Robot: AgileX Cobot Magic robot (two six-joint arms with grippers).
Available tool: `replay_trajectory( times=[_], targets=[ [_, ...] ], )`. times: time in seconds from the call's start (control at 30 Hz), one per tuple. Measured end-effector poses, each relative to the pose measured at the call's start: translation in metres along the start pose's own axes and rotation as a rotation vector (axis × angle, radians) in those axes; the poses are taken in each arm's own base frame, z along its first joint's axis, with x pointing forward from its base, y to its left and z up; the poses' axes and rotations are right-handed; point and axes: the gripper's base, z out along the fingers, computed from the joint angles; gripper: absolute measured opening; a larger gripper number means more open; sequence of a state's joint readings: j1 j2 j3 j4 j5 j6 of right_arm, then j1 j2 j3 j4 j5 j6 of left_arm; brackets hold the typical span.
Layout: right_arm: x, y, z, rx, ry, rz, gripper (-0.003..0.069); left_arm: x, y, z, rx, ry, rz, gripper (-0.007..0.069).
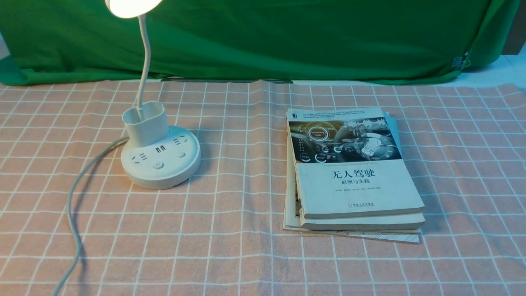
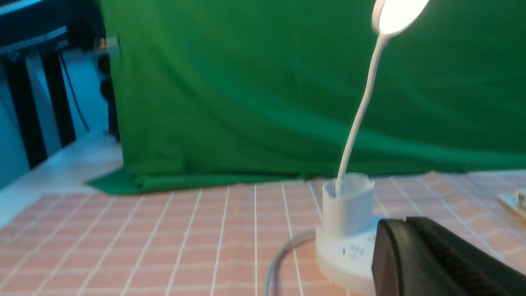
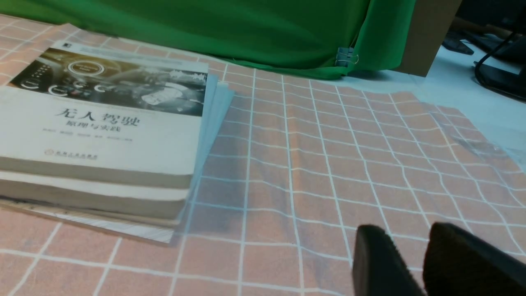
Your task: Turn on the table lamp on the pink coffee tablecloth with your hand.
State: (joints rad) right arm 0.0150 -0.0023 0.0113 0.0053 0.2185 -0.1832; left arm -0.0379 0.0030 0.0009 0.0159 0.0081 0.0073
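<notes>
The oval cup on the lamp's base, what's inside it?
The foot of the thin bendy neck stands inside the oval cup. Nothing else shows at its mouth; the cup's bottom is hidden by its own front wall.

Table lamp (image 1: 163, 160): smooth white plastic. Tablecloth (image 1: 230, 197): creased cloth. Backdrop (image 1: 263, 41): matt cloth. Books (image 1: 357, 185): paper, smooth-covered.

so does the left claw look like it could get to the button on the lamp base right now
Probably yes. The button faces up, uncovered, on the near part of the base, and nothing visible blocks the left claw.
</notes>
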Motion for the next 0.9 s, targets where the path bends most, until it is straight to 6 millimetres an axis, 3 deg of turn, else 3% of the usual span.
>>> replay_trajectory(
  times=[0.23, 0.9],
  targets=[
    [0.000, 0.000, 0.000, 0.000, 0.000, 0.000, 0.0239, 0.023, -0.001, -0.003, 0.001, 0.245, -0.081, 0.0021],
    [0.000, 0.000, 0.000, 0.000, 0.000, 0.000, 0.0239, 0.024, -0.001, -0.003, 0.008, 0.249, -0.037, 0.0021]
  ],
)
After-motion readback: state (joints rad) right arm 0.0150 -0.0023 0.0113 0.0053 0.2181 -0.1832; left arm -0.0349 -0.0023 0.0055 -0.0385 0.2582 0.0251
